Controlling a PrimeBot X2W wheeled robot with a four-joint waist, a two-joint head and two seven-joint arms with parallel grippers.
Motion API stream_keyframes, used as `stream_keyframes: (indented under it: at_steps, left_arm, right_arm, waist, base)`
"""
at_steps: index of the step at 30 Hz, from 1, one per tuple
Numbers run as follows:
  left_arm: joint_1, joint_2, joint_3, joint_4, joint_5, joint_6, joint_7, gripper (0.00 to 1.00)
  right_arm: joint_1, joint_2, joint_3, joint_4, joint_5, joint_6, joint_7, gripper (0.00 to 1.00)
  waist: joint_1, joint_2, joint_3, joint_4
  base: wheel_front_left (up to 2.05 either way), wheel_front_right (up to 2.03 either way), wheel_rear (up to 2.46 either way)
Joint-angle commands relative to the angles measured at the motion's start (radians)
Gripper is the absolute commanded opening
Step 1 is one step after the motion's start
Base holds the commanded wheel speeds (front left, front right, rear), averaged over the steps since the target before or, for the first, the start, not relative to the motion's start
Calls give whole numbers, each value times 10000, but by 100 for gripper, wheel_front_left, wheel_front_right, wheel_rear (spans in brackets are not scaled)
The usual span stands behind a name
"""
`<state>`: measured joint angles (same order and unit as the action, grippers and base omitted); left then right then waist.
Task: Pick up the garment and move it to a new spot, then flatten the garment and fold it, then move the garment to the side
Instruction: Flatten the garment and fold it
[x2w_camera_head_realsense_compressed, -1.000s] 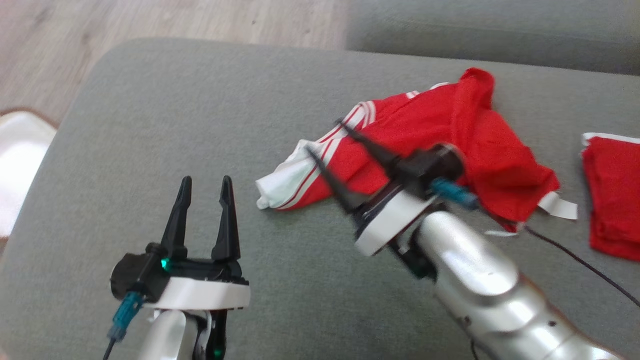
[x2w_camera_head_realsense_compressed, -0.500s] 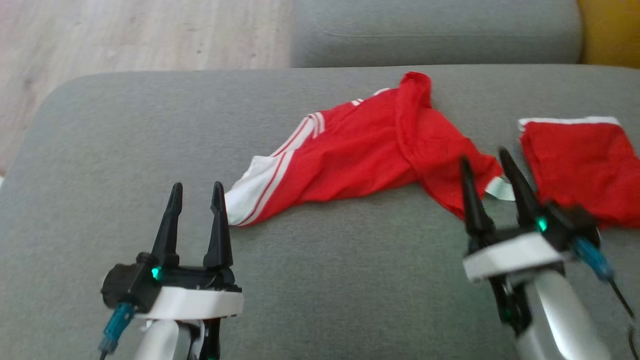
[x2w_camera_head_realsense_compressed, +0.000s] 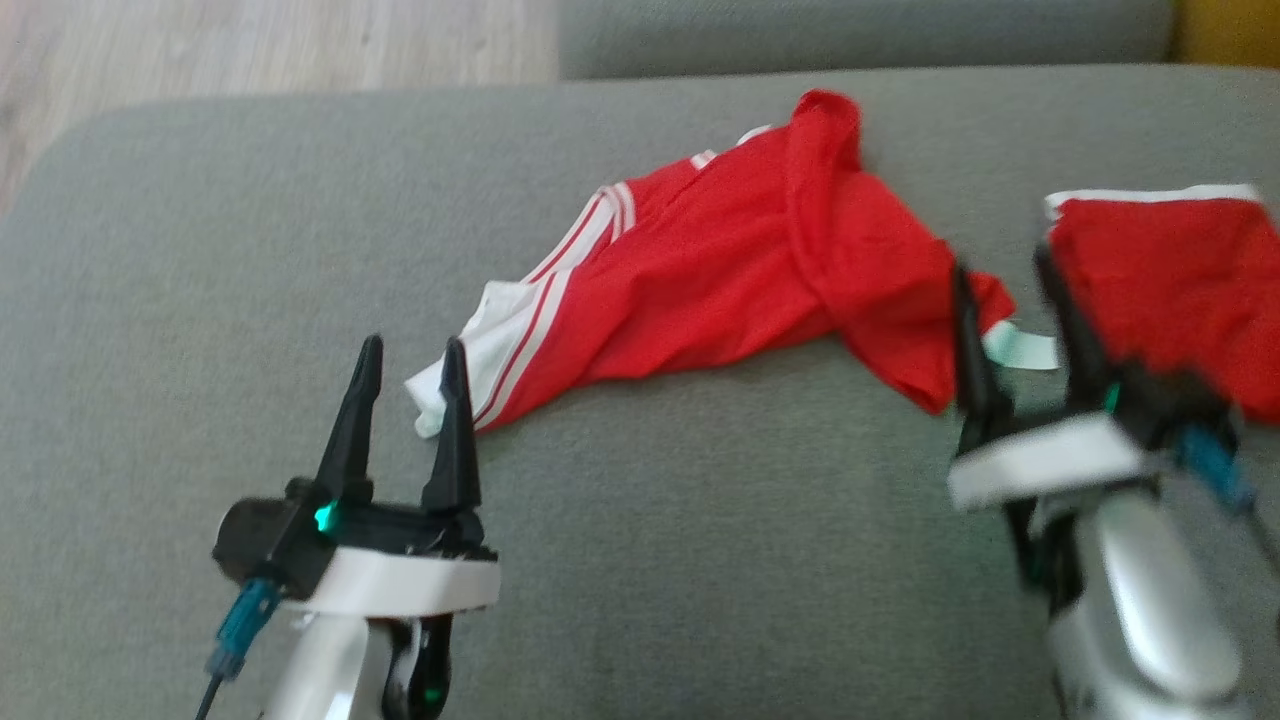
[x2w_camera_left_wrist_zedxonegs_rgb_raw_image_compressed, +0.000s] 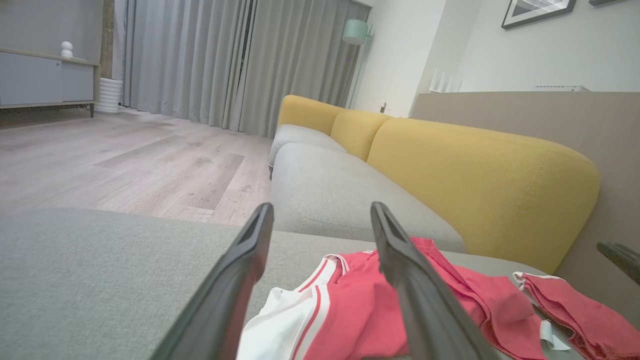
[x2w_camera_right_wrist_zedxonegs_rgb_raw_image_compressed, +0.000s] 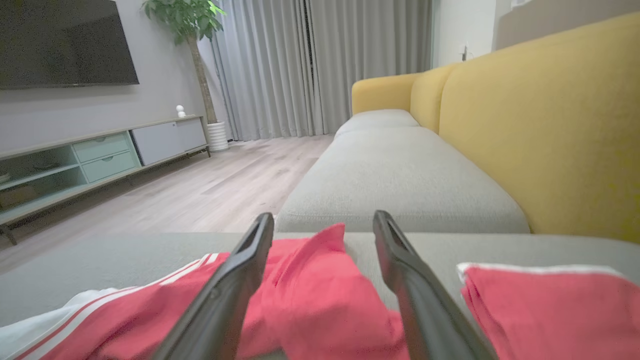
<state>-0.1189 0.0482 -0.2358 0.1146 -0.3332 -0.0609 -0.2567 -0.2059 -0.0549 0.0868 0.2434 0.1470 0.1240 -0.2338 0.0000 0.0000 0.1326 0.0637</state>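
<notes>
left gripper (x2w_camera_head_realsense_compressed: 413, 342), right gripper (x2w_camera_head_realsense_compressed: 1002, 262) pointing forward, jaws apart

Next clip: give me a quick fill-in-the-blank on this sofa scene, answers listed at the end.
1. The crumpled garment is red with ____ stripes.
2. The left hand and right hand both stand ____, holding nothing.
3. A second red garment lies to the crumpled one's ____ in the head view.
4. The sofa backrest is ____.
Missing words: white; open; right; yellow.
</notes>
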Motion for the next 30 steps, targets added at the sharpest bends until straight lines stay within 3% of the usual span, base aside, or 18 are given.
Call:
stream_keyframes:
  at_steps: [1,7,15,21,30]
  left_arm:
    - [-550,20,168,-330,46,16,-51,100]
    - [-1014,20,-227,-249,-177,41,-51,100]
    - [-1578,20,-922,-166,-521,95,-51,100]
    - [-1839,20,-1341,-179,-792,217,-51,100]
    - [-1953,20,-1547,-218,-951,345,-51,100]
  right_arm:
    - [-1092,47,-21,-203,-280,67,305,100]
    - [-3629,-75,-1079,1186,-1168,67,2272,100]
    - [-6748,-730,-2682,4689,-1771,67,4775,100]
    - [-8108,-1221,-3728,6598,-2236,67,5464,100]
    - [-8876,-1437,-4434,8064,-2919,67,5606,100]
  waist:
    - [0,0,456,381]
    - [0,0,1430,1177]
    - [0,0,2318,2313]
    - [0,0,2661,2975]
    - [0,0,2868,3250]
  base:
    - [0,0,0]
    - [0,0,0]
    - [0,0,0]
    - [0,0,0]
    - [0,0,0]
